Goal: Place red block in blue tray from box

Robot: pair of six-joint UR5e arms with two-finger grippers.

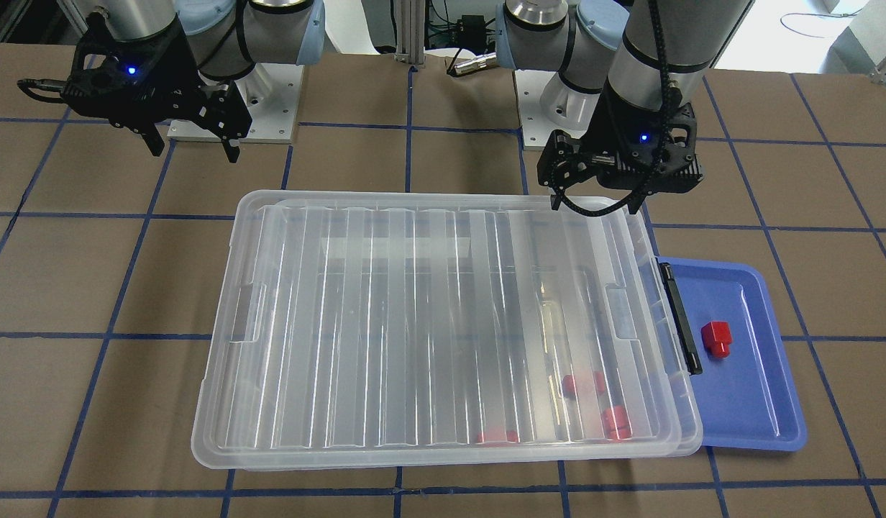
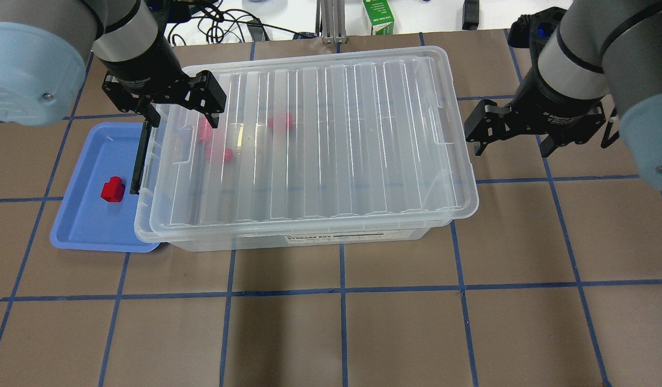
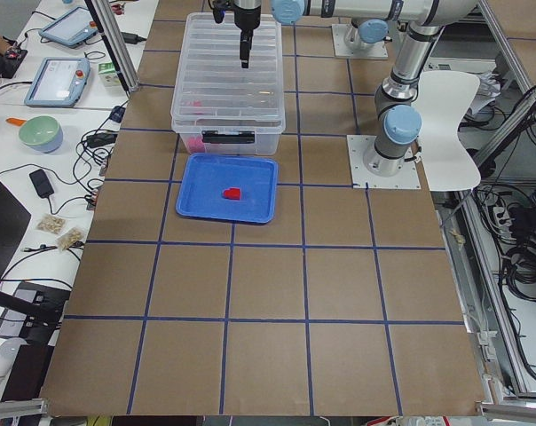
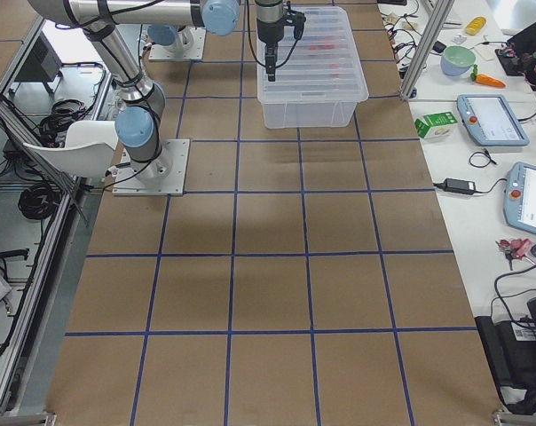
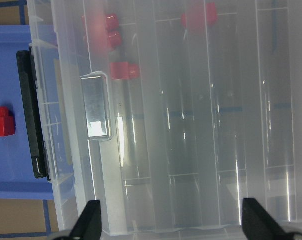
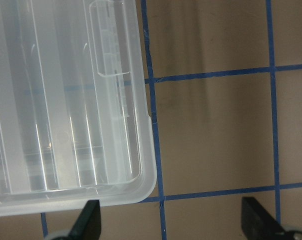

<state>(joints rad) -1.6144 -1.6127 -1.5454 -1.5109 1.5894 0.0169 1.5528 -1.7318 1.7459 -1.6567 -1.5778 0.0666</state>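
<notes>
One red block [image 2: 113,189] lies in the blue tray [image 2: 84,226], also seen in the front view [image 1: 716,339]. The tray [image 1: 752,410] sits against the latch end of the clear box [image 2: 320,134], and its lid is on. Several more red blocks [image 2: 280,121] show blurred through the lid. My left gripper [image 2: 180,115] hangs open and empty above the box's latch end; its wrist view shows the lid, the black latch bar [image 5: 32,115] and the red block [image 5: 2,121]. My right gripper [image 2: 511,149] is open and empty beside the box's other end.
A green carton [image 2: 378,16] stands past the table's far edge. The two arm bases [image 1: 234,108] stand on plates behind the box. The table is brown with a grid of blue tape lines [image 2: 342,290].
</notes>
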